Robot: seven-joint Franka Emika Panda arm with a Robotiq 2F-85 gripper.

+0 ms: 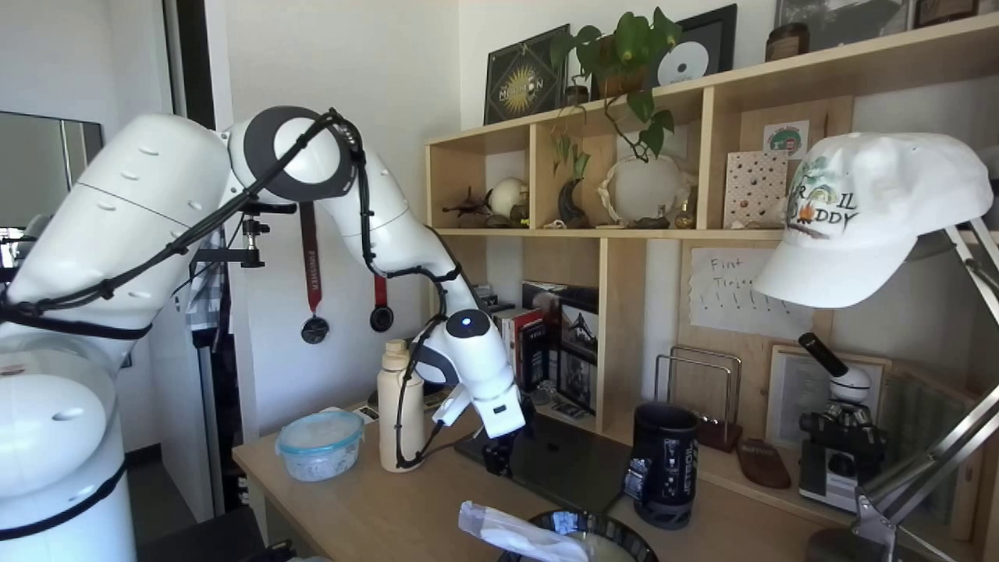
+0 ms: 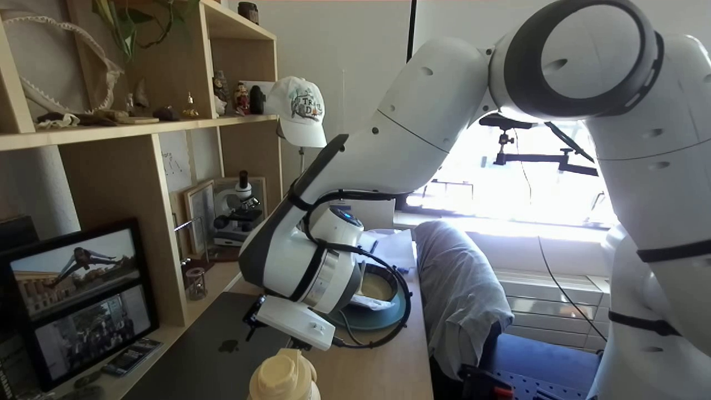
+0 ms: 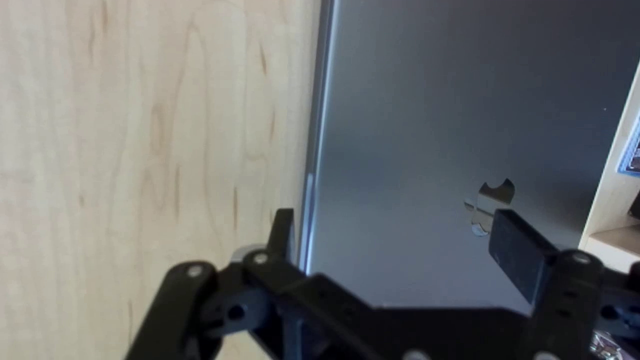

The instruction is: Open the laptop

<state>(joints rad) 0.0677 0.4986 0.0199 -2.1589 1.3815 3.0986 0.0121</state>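
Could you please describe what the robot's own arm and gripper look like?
The arm is smooth, rounded and white, with dark grey joint trim, black cables, black bands and a small blue light. The gripper is black, with blocky fingers and silvery screws.

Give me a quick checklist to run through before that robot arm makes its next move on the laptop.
1. Laptop lying closed, logo side up: ok.
2. Gripper open, holding nothing: ok.
3. Fingertip lined up beside the laptop's edge: ok, judging by the wrist view.
4. Fingertip caught under the lid: cannot tell; no contact can be made out.
5. Looping cable apart from the cream bottle: ok; a gap shows in an exterior view.
6. Black mug out of the lid's way: cannot tell; it stands close to the laptop's end.
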